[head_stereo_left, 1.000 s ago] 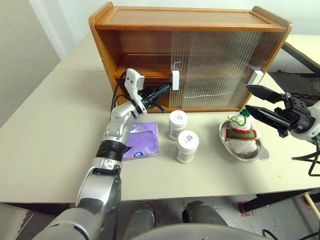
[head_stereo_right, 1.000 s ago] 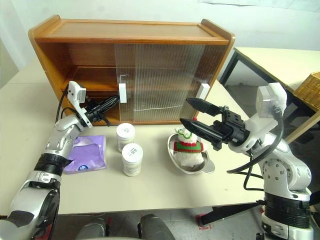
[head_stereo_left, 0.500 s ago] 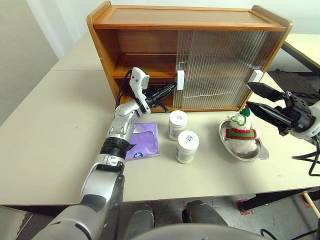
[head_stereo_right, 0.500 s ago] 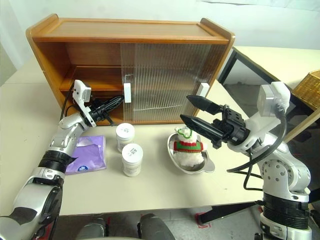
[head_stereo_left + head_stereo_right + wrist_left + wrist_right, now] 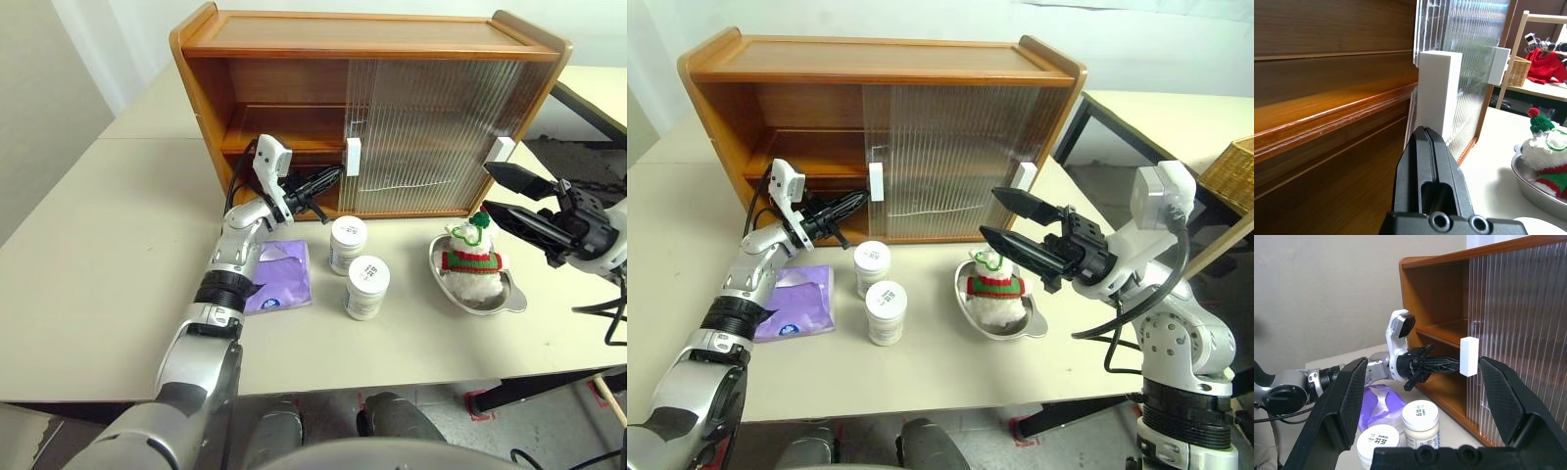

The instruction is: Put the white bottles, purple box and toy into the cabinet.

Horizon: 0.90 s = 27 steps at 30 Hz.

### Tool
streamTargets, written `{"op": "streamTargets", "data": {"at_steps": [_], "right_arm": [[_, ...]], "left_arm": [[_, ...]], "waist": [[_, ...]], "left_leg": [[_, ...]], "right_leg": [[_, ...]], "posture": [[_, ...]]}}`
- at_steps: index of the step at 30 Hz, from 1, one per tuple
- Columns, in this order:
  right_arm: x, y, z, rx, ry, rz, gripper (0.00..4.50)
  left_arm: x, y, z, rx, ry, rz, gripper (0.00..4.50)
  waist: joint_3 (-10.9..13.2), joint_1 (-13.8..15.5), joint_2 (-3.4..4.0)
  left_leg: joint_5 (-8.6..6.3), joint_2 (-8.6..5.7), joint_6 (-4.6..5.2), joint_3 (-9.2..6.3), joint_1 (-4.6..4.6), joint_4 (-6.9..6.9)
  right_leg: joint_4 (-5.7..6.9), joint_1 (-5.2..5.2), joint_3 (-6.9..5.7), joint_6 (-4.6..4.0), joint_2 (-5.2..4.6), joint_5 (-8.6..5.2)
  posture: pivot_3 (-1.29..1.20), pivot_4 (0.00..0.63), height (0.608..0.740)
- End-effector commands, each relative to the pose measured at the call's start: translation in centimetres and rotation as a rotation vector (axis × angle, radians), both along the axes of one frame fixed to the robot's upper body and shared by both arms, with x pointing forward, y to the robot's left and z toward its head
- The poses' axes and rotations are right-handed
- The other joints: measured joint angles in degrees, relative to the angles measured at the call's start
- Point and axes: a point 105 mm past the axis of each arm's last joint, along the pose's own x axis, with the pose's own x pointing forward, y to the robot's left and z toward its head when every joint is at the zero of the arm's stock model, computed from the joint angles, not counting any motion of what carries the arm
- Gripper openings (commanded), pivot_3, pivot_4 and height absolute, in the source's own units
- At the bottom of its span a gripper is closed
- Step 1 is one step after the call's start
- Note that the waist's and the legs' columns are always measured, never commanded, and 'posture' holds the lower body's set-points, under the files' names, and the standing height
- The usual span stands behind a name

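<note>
Slid further toward the cabinet's (image 5: 372,59) right end since a second ago: the ribbed door with its white handle (image 5: 353,157), left bay now wider open. Left gripper (image 5: 331,178), fingers pressed together and holding nothing, tip at that handle. Right gripper (image 5: 1004,217) spread wide and empty, above the toy (image 5: 472,257) in a metal dish (image 5: 514,302) toward the table's (image 5: 88,284) right edge. Two white bottles (image 5: 349,242) (image 5: 366,286) mid-table before the cabinet; purple box (image 5: 279,277) flat to their left.
</note>
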Motion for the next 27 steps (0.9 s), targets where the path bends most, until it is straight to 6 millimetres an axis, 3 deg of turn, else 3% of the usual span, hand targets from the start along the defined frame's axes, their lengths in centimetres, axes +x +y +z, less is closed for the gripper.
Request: {"op": "streamTargets", "data": {"at_steps": [1, 8, 12, 16, 19, 21, 26, 27], "right_arm": [[-0.2, -0.1, -0.1, -0.006, 0.008, -0.003, 4.50], [-0.4, -0.2, -0.1, -0.010, 0.011, -0.015, 4.50], [-0.4, -0.2, -0.1, -0.012, 0.010, -0.016, 4.50], [-0.4, -0.1, -0.3, -0.012, 0.013, -0.013, 4.50], [-0.3, -0.1, -0.5, -0.012, 0.017, -0.009, 4.50], [-0.2, 0.0, -0.6, -0.015, 0.016, 0.002, 4.50], [-0.1, 0.0, -0.7, -0.017, 0.018, 0.007, 4.50], [-0.1, -0.1, -0.7, -0.017, 0.018, 0.007, 4.50]], "left_arm": [[0.3, -1.1, 0.3, 0.024, -0.009, -0.026, 0.02], [0.4, -1.9, 0.1, 0.024, 0.005, -0.048, 0.02], [0.1, -0.6, 0.4, 0.029, -0.001, -0.022, 0.02], [-0.9, 1.8, 1.6, 0.020, 0.013, -0.005, 0.91], [-1.9, 3.9, 2.7, 0.010, 0.060, 0.017, 1.97], [-3.3, 5.9, 3.2, 0.051, 0.130, 0.022, 2.62], [-6.7, 8.4, 3.0, 0.080, 0.375, 0.045, 4.32], [-7.2, 8.8, 2.6, 0.103, 0.438, 0.065, 4.46]], "waist": [[0.00, 0.00, 0.00], [0.00, -0.04, 0.00], [0.00, -0.22, 0.00], [0.00, -1.30, 0.01], [0.00, -1.71, 0.00], [0.00, -1.95, 0.00], [-0.04, -1.58, 0.03], [-0.03, -1.31, 0.03]], "left_leg": [[0.00, 0.00, 0.00, 0.00, -0.01, 0.01], [-0.01, -0.02, 0.01, 0.00, -0.02, 0.01], [-0.01, -0.03, 0.02, 0.00, -0.04, 0.01], [-0.03, -0.03, 0.04, 0.02, -0.02, -0.04], [-0.03, -0.03, 0.04, 0.07, -0.04, -0.04], [-0.03, -0.03, 0.04, 0.09, -0.03, -0.05], [-0.04, -0.02, 0.02, 0.09, 0.00, -0.09], [-0.04, -0.02, 0.02, 0.06, -0.01, -0.08]], "right_leg": [[0.00, 0.00, 0.00, 0.00, 0.00, 0.00], [-0.01, 0.00, 0.00, 0.04, -0.01, -0.01], [-0.03, 0.00, 0.00, 0.06, -0.02, -0.01], [-0.04, -0.01, -0.01, 0.05, 0.01, -0.04], [-0.05, -0.02, -0.01, 0.03, 0.01, -0.07], [-0.05, -0.02, -0.01, 0.01, 0.02, -0.08], [-0.04, -0.05, -0.01, -0.15, 0.01, -0.09], [-0.05, -0.05, 0.00, -0.21, 0.00, -0.08]], "posture": [[-0.22, 0.000, 0.740], [-0.23, 0.000, 0.740], [-0.23, 0.000, 0.740], [-0.23, 0.000, 0.740], [-0.20, 0.000, 0.740], [-0.20, 0.000, 0.740], [-0.19, 0.000, 0.740], [-0.19, 0.000, 0.740]]}}
